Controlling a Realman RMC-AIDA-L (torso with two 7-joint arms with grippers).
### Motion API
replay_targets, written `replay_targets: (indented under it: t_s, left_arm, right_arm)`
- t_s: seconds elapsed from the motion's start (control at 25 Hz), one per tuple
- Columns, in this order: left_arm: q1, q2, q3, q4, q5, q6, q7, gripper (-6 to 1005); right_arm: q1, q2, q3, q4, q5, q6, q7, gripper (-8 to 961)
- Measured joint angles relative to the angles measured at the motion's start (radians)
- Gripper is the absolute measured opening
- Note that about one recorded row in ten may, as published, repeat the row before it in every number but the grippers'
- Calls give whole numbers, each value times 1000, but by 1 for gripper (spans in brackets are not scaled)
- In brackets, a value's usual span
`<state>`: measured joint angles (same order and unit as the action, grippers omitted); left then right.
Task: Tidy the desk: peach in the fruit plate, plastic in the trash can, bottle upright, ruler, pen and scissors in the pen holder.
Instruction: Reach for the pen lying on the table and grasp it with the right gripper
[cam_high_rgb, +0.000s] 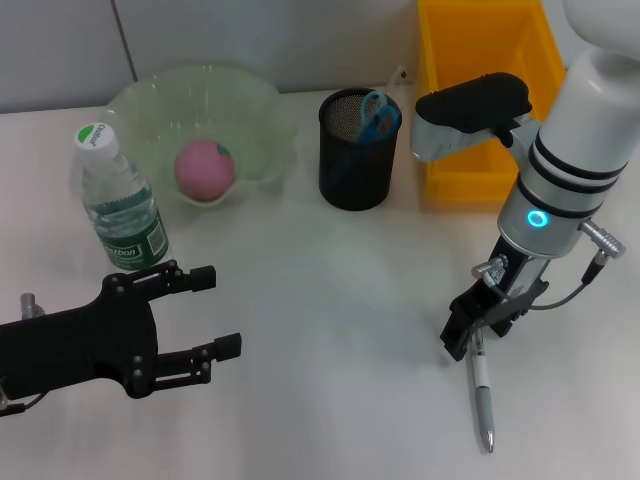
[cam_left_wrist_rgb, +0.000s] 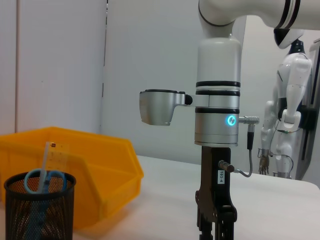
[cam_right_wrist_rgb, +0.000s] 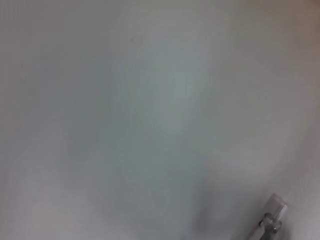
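One thing left out by the look of it: the pen (cam_high_rgb: 482, 392) lies flat on the counter (cam_high_rgb: 330, 330), its long axis running roughly toward and away from the robot. The right gripper (cam_high_rgb: 468, 333) is down right over its far end, far closer than the left gripper (cam_high_rgb: 205, 320), which hangs well apart on the other side, jaws spread and empty. The right jaws aren't pinching the pen yet. Peach (cam_high_rgb: 205, 168) sits in the fruit plate (cam_high_rgb: 262, 105), bottle (cam_high_rgb: 118, 205) stands upright, scissors (cam_high_rgb: 379, 114) and ruler (cam_left_wrist_rgb: 52, 156) are in the pen holder (cam_high_rgb: 356, 170), beyond and to the left of the pen.
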<state>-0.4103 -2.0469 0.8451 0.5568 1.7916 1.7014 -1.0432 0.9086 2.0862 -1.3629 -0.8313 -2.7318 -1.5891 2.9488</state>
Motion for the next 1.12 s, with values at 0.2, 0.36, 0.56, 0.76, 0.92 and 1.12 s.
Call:
replay_targets:
  t_s: [0.2, 0.36, 0.56, 0.76, 0.92, 1.12]
  left_arm:
    - [-1, 1, 0, 0, 0, -1, 2, 800]
    - [-2, 2, 0, 0, 0, -2, 3, 800]
    - [-5, 4, 0, 0, 0, -4, 3, 800]
    - [-8, 5, 0, 0, 0, -5, 3, 800]
    - [-10, 6, 0, 0, 0, -5, 3, 800]
    - [-14, 7, 0, 0, 0, -7, 3, 800]
  right_arm:
    - [0, 0, 0, 0, 0, -4, 0, 664]
    - [-1, 0, 0, 0, -3, -5, 2, 664]
    - [-1, 0, -1, -1, -5, 0, 3, 662]
    - [1, 0, -1, -2, -6, 1, 4, 650]
    - [4, 0, -2, -1, -6, 1, 4, 641]
    - [5, 0, -2, 0, -6, 2, 4, 412]
